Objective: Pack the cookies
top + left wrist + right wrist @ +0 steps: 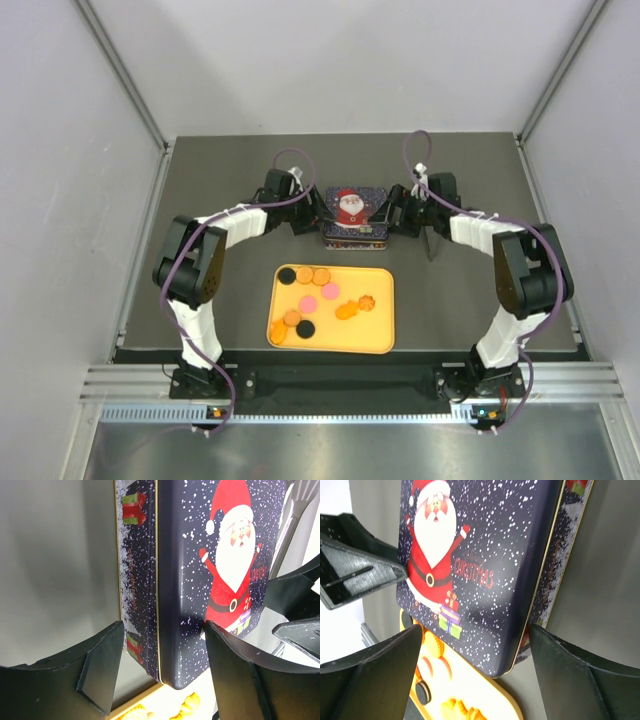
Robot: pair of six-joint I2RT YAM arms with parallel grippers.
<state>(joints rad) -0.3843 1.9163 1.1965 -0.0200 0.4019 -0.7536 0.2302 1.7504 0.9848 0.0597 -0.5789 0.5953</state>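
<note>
1. Cookies (310,300) lie loose on your yellow tray (382,340), which sits in the middle of the table (450,300). You can see orange, pink and black ones, with two scalloped orange ones towards the tray's right side.
2. Just beyond the tray's far edge stands the tin (352,218), dark blue with a Santa on top. Its lid is on.
3. Your left gripper (312,218) is at the tin's left end with its jaws spread wide.
   - In its wrist view one finger (100,670) hangs outside the tin's side wall and the other (235,665) is over the lid. The lid's long edge runs between them.
   - The spread is far wider than the rim, so the gripper clamps nothing and carries nothing.
   - The outer fingertip is right beside the wall. You cannot tell whether it touches.
4. Your right gripper (397,213) mirrors it at the tin's right end, also gaping wide.
   - Its wrist view shows one finger (570,670) outside the tin's wall and the other (380,675) over the tray side. The lid's near corner lies between them.
   - It grasps nothing either, and contact with the wall cannot be judged.
5. The two grippers face each other across the lid, apart, each showing in the other's wrist view.
6. A few cookies show under the right gripper's inner finger, on the tray and clear of both grippers.
</note>
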